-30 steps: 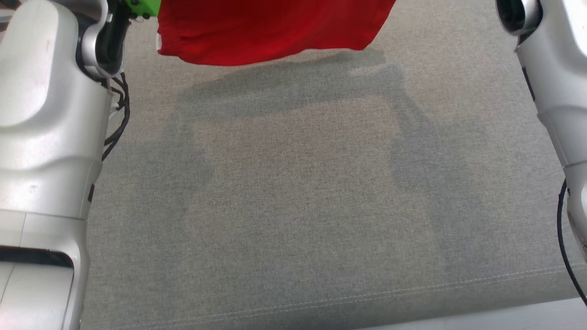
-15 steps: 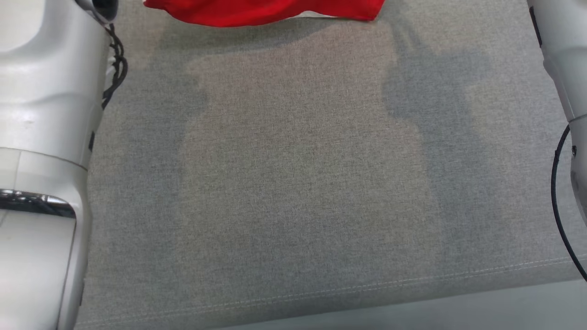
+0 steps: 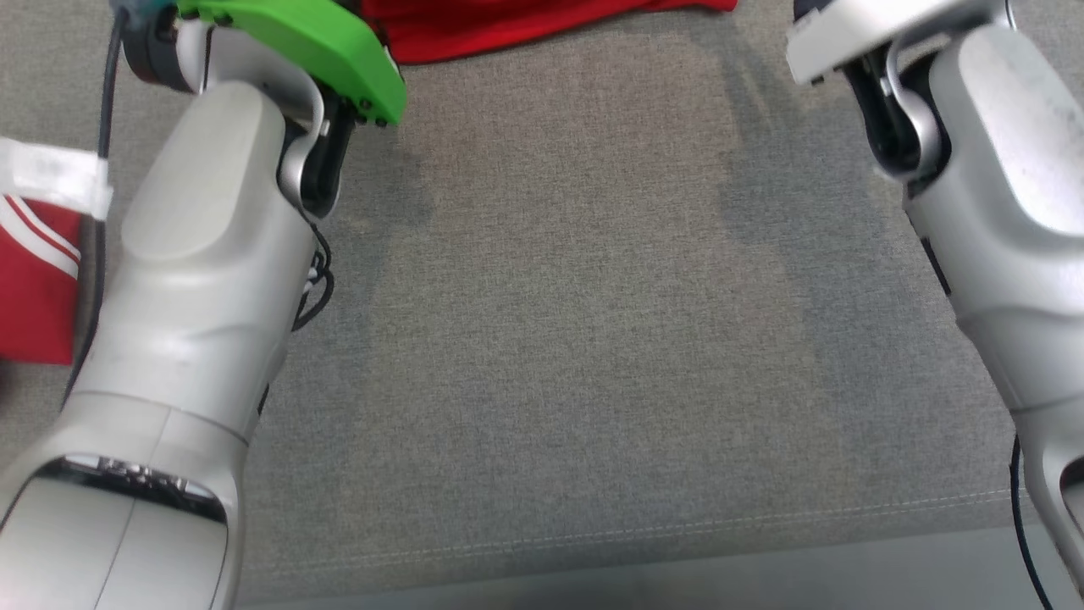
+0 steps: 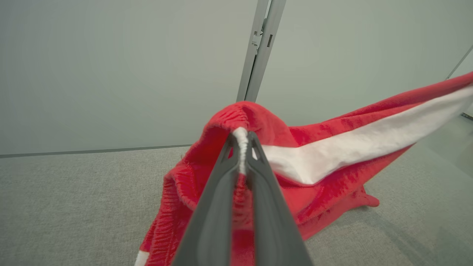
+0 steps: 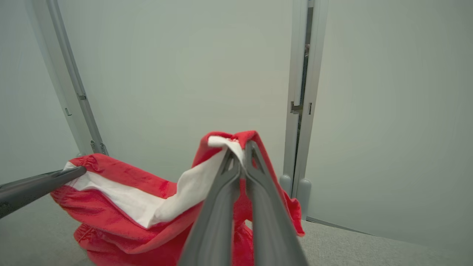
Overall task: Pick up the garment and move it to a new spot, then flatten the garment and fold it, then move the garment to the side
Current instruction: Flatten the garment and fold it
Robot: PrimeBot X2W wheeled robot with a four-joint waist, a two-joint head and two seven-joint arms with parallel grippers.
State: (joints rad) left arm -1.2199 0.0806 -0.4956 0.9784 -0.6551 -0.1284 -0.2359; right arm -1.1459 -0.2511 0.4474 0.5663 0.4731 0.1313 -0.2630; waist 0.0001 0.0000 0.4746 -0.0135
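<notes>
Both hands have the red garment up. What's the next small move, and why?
Probably lower both hands together, kept apart, to spread it flat: the left hand and right hand are each shut on the top edge of the red garment, whose lower part touches the grey surface.

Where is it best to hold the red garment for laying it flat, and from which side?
Grip the red garment by its white side stripe, one end per gripper, from the robot's side. The left gripper and right gripper are shut there, and the white band stretches between them, spreading it.
</notes>
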